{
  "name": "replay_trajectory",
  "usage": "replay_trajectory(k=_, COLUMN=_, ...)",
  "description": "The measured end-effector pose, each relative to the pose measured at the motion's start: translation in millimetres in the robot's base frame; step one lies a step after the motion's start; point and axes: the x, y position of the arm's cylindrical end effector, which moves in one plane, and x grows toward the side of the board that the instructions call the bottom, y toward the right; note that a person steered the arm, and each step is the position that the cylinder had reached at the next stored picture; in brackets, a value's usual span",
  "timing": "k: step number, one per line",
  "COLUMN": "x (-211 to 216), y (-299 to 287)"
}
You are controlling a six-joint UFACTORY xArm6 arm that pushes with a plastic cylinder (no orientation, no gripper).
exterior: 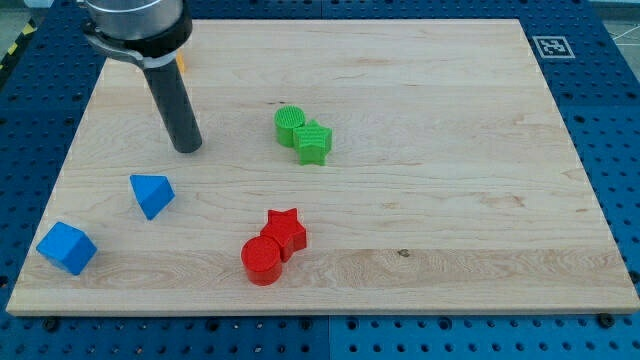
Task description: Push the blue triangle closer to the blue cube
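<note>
Single view, wooden counter [450,120] on a blue pegboard base [610,120]. No gripper on this arm, so nothing is held; it ends in a dark rod, and my tip [187,149] rests on the counter in the upper left part of the view. Blue triangle [152,194] lies below my tip and slightly to the view's left, near it but apart, with bare wood between. Blue cube [67,248] sits further toward the view's bottom left, close to the counter's corner, apart from the triangle. Green cylinder [289,124] and green star [313,143] are touching, right of my tip, near the centre of the view. Red star [286,231] and red cylinder [262,261] are touching, low in the centre, right of the blue triangle. A small orange object [181,62] shows just behind the arm's body at the top left; shape cannot be made out. Fiducial tag [552,46] sits off the counter's top right corner.
</note>
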Motion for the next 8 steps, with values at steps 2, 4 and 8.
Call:
replay_trajectory(k=2, x=42.2, y=-11.0)
replay_trajectory(k=4, x=70.0, y=-30.1)
replay_trajectory(k=8, x=108.0, y=6.1)
